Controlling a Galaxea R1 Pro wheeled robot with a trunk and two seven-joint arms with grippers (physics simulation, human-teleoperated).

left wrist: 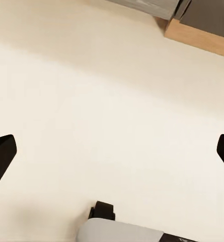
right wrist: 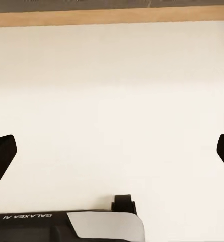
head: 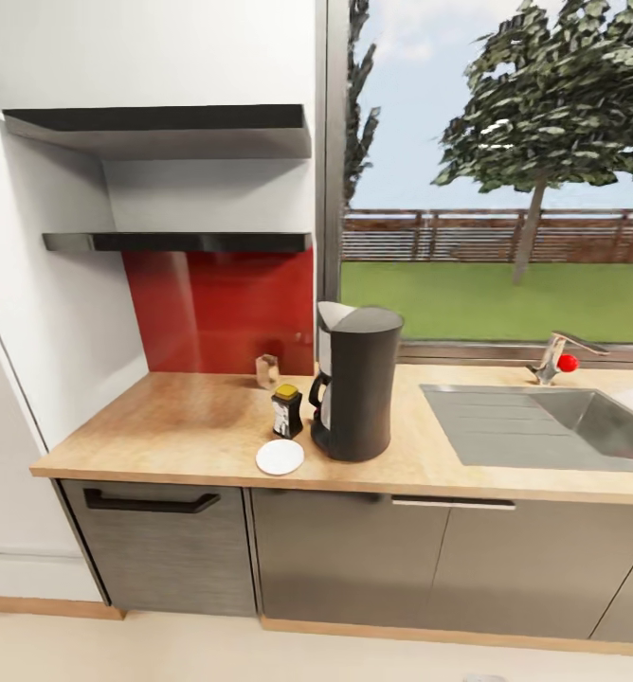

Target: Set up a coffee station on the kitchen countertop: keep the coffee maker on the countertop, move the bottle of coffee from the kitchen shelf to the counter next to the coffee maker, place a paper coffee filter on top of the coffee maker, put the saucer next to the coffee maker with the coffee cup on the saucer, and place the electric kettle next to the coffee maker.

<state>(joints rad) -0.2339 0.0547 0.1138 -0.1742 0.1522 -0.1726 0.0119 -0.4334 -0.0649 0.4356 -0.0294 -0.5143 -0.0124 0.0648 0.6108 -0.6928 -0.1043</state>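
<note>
Head view, nearest first: pale floor, then grey cabinet fronts under the kitchen countertop (head: 165,426), the tan table carrying the station. At its front edge the saucer (head: 280,457) lies flat and bare, just beside the coffee maker (head: 356,382) at the machine's eight o'clock. Behind the saucer, at the coffee maker's nine o'clock and close to its carafe handle, the bottle of coffee (head: 286,410) stands upright, gold lid up. Farther back, by the red splashback at about eleven o'clock from the bottle, is a small pale object too blurred to name. At three o'clock from the machine the steel sink (head: 544,421) is set into the table, a tap (head: 555,357) behind it. Highest and farthest, two black boards of the kitchen shelf (head: 179,242) hang on the wall, nothing visible on them.

In the wrist views, the left pincer (left wrist: 112,154) and right pincer (right wrist: 112,154) are both spread wide and hold nothing, pointing down at the floor near the cabinet plinth. I judge the arms hang lowered because the robot is standing back between steps; cup, filter and kettle remain to be placed.
</note>
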